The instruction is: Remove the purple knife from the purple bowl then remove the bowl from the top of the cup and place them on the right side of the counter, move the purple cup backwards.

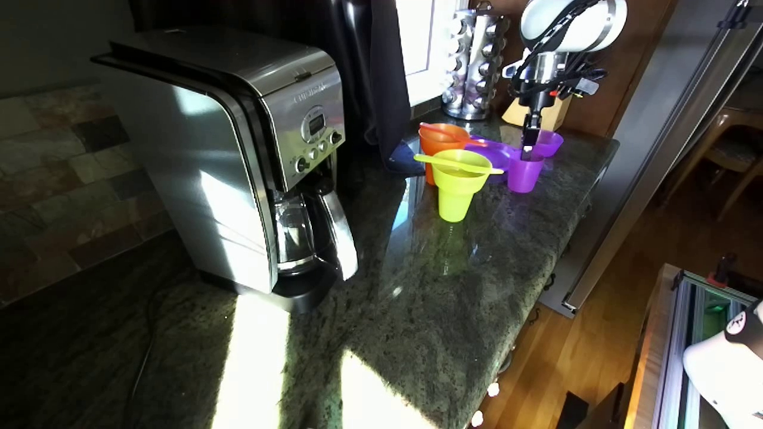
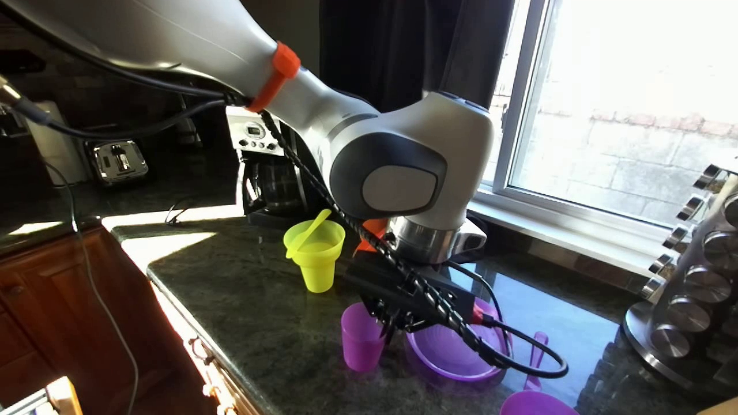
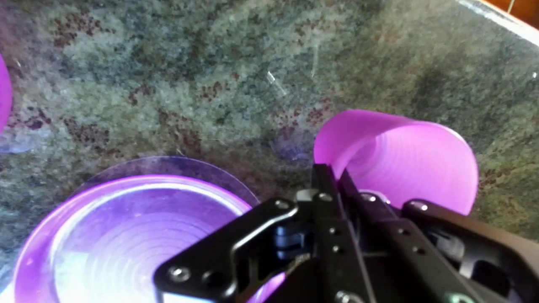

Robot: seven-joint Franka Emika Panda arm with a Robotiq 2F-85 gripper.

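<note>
Just at the rim, the claw [image 3: 335, 172] pinches the purple cup [image 3: 408, 162]

Clearly, its two black fingers [image 3: 323, 183] are pressed onto the cup's thin wall, one inside the mouth and one outside, as the wrist view shows. The cup is close to upright, and I cannot tell whether its base rests on the speckled tabletop [image 1: 429, 316] or hangs just above it. Just beside it lies a wide purple plate [image 3: 139, 235], partly covered by the claw in the wrist view.

Beyond the plate, the purple bowl [image 2: 536, 404] shows only in part in an exterior view. The purple knife [image 2: 538, 353] lies on the tabletop near that bowl; whether the two touch is hard to tell.

Elsewhere, a lime-green cup [image 1: 455, 193] stands upright in both exterior views, a lime-green utensil [image 1: 459, 164] resting on its rim. An orange cup [image 1: 438, 146], partly hidden, stands just beside it. A spice rack [image 1: 474, 65] stands near the window [image 2: 622, 115], and a coffee maker [image 1: 226, 167] stands well apart from the purple things.
</note>
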